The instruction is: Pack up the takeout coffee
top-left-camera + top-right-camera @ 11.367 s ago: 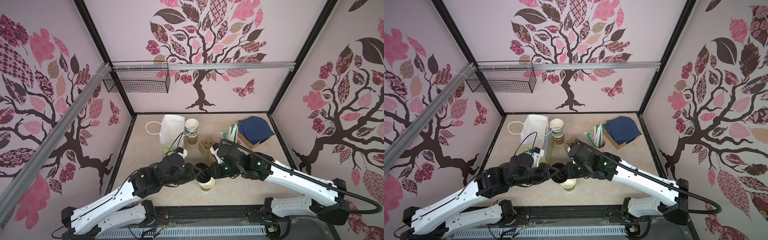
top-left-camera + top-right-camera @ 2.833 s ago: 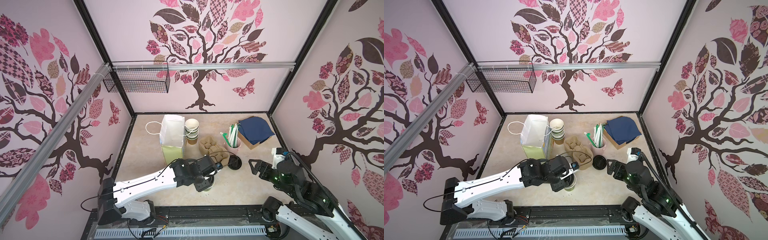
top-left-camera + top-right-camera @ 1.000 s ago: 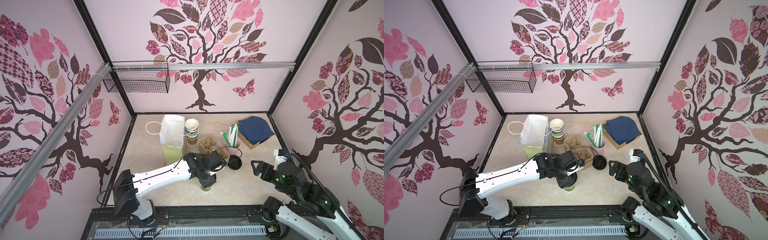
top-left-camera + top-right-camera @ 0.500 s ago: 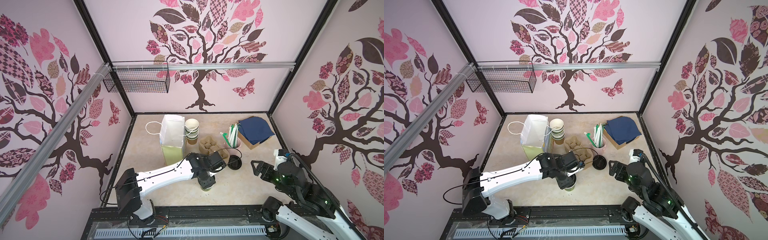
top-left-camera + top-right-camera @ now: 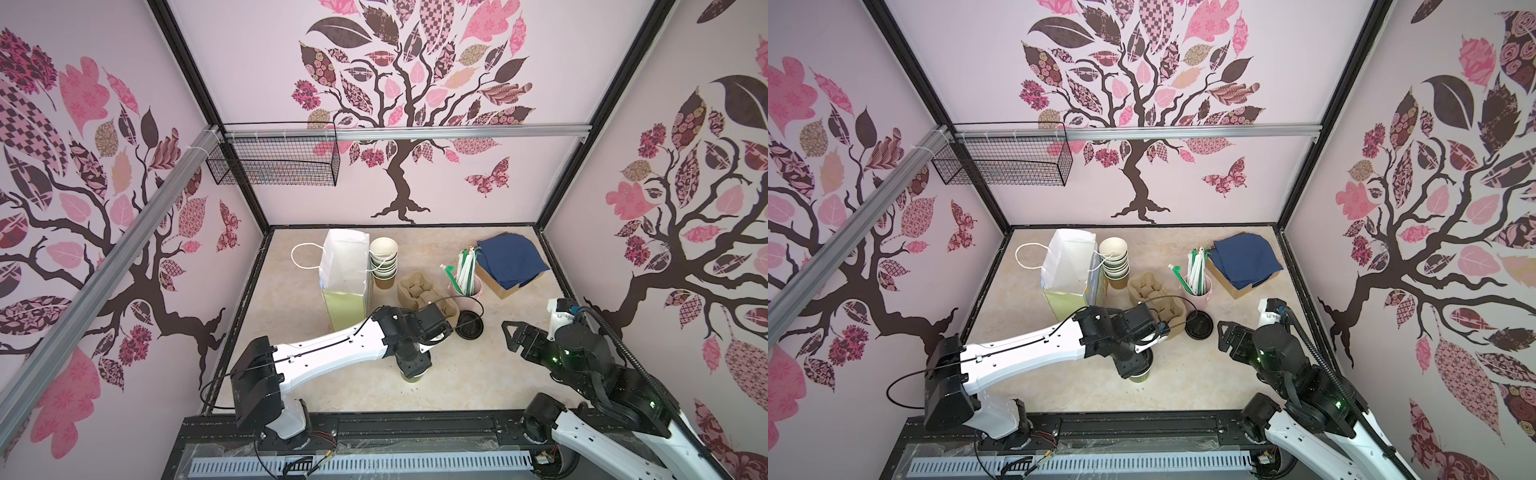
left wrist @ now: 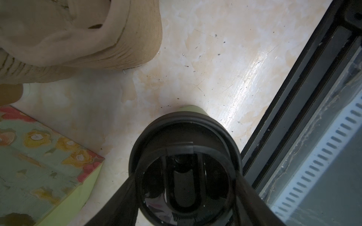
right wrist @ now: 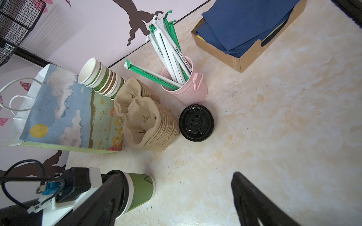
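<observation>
Near-centre of the tabletop (image 5: 469, 386), takeout coffee (image 7: 140, 191) stands upright; left gripper (image 6: 186, 173) clamped across its black sip lid (image 6: 184, 140). Probably light, crushable paper; lid could pop off. Safer hold: green sidewall just under lid.

Takeout coffee (image 7: 141, 191): glossy black plastic lid (image 6: 184, 125), matt green paper wall. Rough fibrous pulp cup carriers (image 7: 152, 125). Smooth, faintly shiny marbled tabletop (image 7: 284, 117). Navy cloth (image 7: 244, 21) in matt cardboard box (image 7: 217, 51).

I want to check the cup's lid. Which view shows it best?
The left wrist view: the lid fills it, seen from above. In the right wrist view the cup shows its side. In both top views the left arm hides the lid.
</observation>
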`<action>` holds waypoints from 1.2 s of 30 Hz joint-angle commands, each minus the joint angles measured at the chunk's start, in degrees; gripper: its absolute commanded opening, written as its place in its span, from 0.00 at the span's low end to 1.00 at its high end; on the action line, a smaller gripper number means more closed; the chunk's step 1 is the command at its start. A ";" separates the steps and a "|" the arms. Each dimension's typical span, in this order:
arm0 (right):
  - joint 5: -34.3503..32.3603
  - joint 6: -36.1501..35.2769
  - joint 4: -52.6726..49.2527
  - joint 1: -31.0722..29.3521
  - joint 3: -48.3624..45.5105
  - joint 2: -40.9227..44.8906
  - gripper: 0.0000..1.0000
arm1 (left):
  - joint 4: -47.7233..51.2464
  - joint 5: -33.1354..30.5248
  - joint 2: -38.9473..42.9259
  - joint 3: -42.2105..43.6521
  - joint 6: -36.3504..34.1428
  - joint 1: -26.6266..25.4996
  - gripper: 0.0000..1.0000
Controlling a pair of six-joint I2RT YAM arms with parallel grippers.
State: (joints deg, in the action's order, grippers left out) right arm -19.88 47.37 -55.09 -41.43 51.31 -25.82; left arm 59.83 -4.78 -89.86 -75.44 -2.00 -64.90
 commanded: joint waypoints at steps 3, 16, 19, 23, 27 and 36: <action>-0.17 -0.44 -0.63 -0.01 1.52 -0.02 0.90 | -0.95 0.83 -0.63 2.13 0.59 0.05 0.62; -0.16 -0.66 -0.48 0.03 1.34 -0.02 0.90 | -1.96 1.00 0.19 2.37 1.67 0.04 0.63; -0.07 -0.73 -0.37 0.03 1.30 -0.02 0.90 | -1.32 0.78 0.31 1.70 1.56 0.04 0.63; -0.01 -0.71 -0.37 0.02 1.19 0.06 0.90 | -0.77 0.65 0.48 1.44 1.63 0.04 0.63; -0.07 -0.79 -0.37 -0.02 1.20 0.16 0.90 | -0.60 0.73 0.63 1.69 1.80 0.04 0.63; 0.01 -0.79 -0.37 0.03 1.12 0.25 0.90 | -0.62 -0.36 1.60 1.44 1.98 0.04 0.64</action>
State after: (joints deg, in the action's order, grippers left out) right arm -19.70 47.31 -55.07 -41.43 51.31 -25.82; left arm 58.57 -4.84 -89.67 -74.39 -0.25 -64.88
